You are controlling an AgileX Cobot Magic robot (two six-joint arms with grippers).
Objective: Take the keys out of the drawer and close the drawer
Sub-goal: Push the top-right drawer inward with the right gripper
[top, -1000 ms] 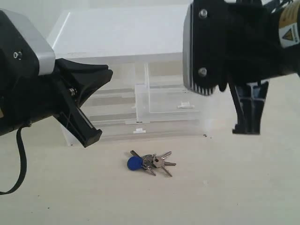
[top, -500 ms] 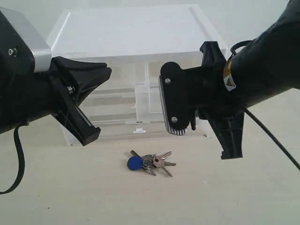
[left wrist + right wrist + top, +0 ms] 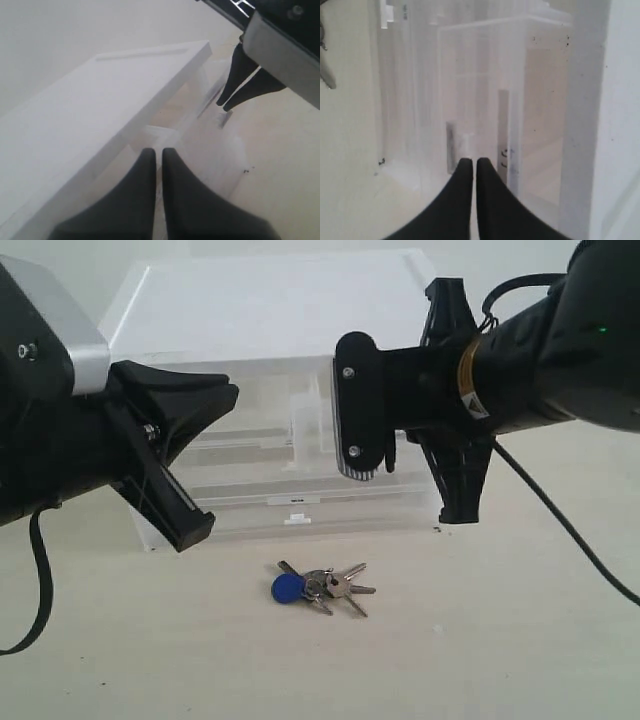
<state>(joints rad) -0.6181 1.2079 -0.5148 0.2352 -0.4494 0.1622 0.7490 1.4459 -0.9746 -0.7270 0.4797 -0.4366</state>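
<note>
The keys [image 3: 320, 587], silver with one round blue head, lie on the table in front of the clear drawer cabinet [image 3: 270, 310]. The half-width drawer [image 3: 312, 452] stands out a little from the cabinet front, mostly hidden behind my right arm. My right gripper [image 3: 458, 512] is shut and empty, hanging in front of that drawer. In the right wrist view its tips [image 3: 470, 161] sit close against the drawer front [image 3: 480, 90], right at the small white pull tab [image 3: 466, 140]; contact cannot be told. My left gripper [image 3: 192, 530] hovers at the cabinet's left front corner, shut and empty [image 3: 154, 150].
The cabinet's white top [image 3: 100, 110] fills much of the left wrist view, with the right gripper's fingers [image 3: 240, 85] beyond it. Full-width drawers [image 3: 250, 502] lie below the half-width one. A key tip [image 3: 325, 75] shows at the right wrist view's edge.
My right arm has swung in from the upper right toward the drawer front and now covers most of the drawer. The left arm and the keys have stayed put.
</note>
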